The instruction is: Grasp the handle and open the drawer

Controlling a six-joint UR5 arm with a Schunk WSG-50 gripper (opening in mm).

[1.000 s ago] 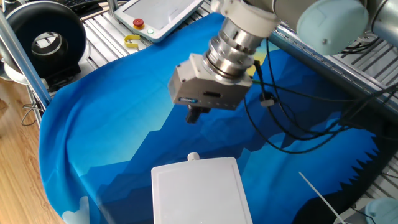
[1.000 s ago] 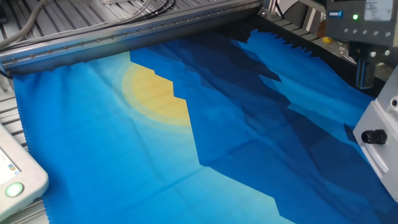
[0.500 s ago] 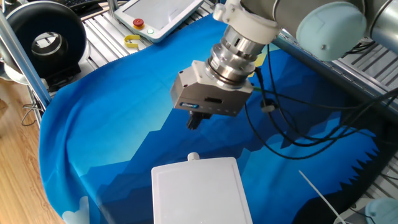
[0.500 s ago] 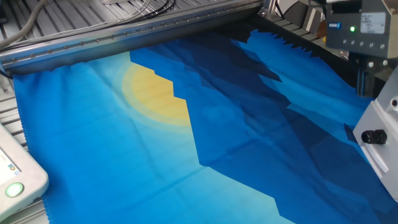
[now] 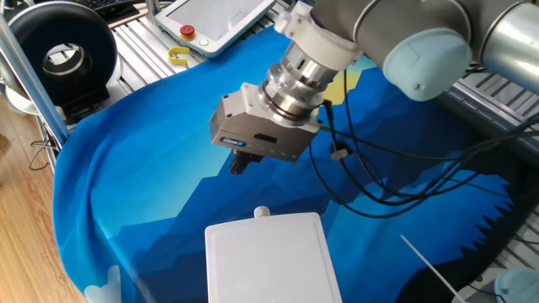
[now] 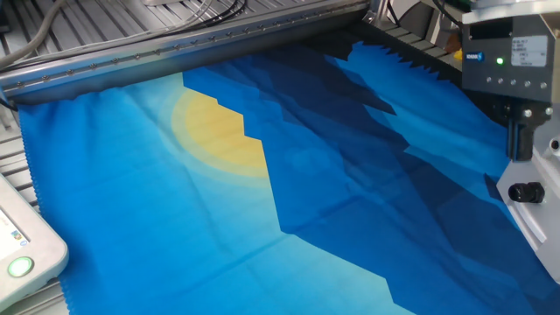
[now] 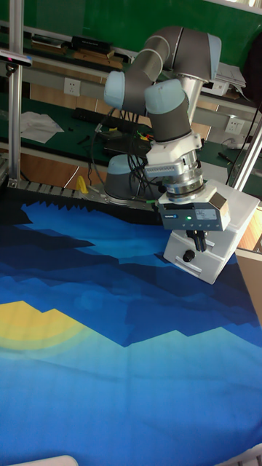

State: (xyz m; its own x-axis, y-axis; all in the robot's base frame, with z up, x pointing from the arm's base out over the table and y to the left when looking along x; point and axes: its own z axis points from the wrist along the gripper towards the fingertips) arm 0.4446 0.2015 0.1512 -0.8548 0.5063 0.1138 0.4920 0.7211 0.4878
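The drawer sits pushed into a flat-topped white box (image 5: 269, 257) at the near end of the blue cloth; the same box (image 6: 535, 201) (image 7: 211, 258) appears in both remaining views. Its handle (image 5: 262, 212) is a small knob on the front face, looking dark face-on (image 6: 525, 192) (image 7: 188, 256). My gripper (image 5: 238, 162) hangs above and slightly to the left of the handle, clear of it. Its dark fingers (image 6: 518, 140) (image 7: 197, 240) point down, close together, with nothing between them.
A white pendant with a red button (image 5: 215, 21) and a yellow tape dispenser (image 5: 178, 56) lie at the far edge. A black round unit (image 5: 63, 55) stands far left. Black cables (image 5: 370, 177) trail behind the wrist. The blue cloth (image 5: 143, 168) covers the table.
The gripper has shifted left and slightly lower over the cloth, still above the handle. In the other fixed view it has come down further into the picture. The box has not moved.
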